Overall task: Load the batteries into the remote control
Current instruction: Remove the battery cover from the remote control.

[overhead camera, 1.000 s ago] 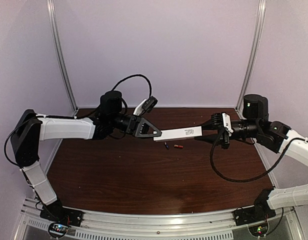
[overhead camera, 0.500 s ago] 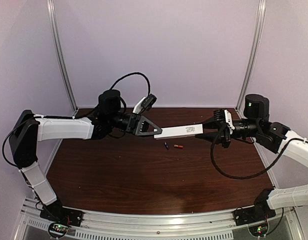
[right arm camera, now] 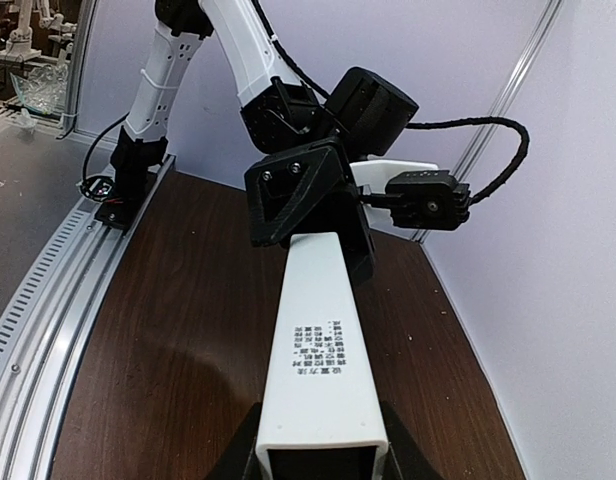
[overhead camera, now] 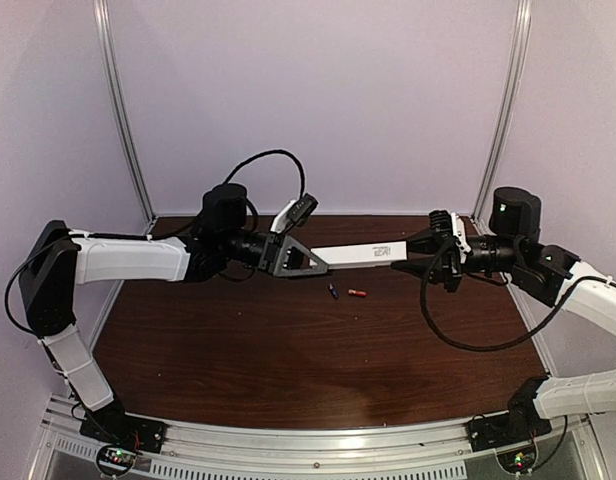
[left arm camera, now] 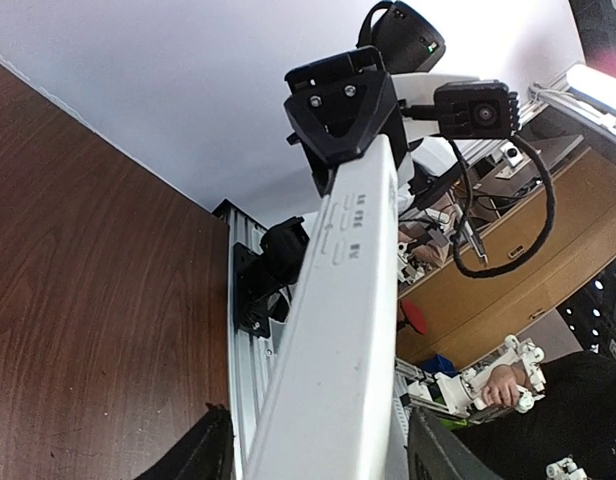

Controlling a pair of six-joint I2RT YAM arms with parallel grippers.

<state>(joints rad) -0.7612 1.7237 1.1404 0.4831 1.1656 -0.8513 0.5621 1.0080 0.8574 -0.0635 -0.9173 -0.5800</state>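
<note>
Since the earlier frames, the remote control (overhead camera: pixel 358 254) has risen a little and lies closer to level, and both arms have shifted with it. It hangs in the air above the counter (overhead camera: pixel 288 350), carried from one end. The left hand (overhead camera: pixel 310 260) is opening at the 9 o'clock end and the right hand (overhead camera: pixel 413 252) clamps the 3 o'clock end, narrowed onto the white bar. Both wrist views agree: each camera looks along the remote control (left arm camera: pixel 338 360) (right arm camera: pixel 323 380) to the other hand at its far end.

The two batteries are not loaded yet. The blue-purple battery (overhead camera: pixel 333 291) and the red-orange battery (overhead camera: pixel 357 293) lie on the counter just beside each other, at about 6 o'clock from the middle of the remote control and apart from it. Neither hand touches them.

In the right wrist view the end nearest the camera looks hollow, but it cannot be told if this is the battery bay, or if the slot is open.

As a judgement, the task is at an early stage: the remote control is only lifted and held. What remains is to pick up each battery in turn, and to press both into the slot.
</note>
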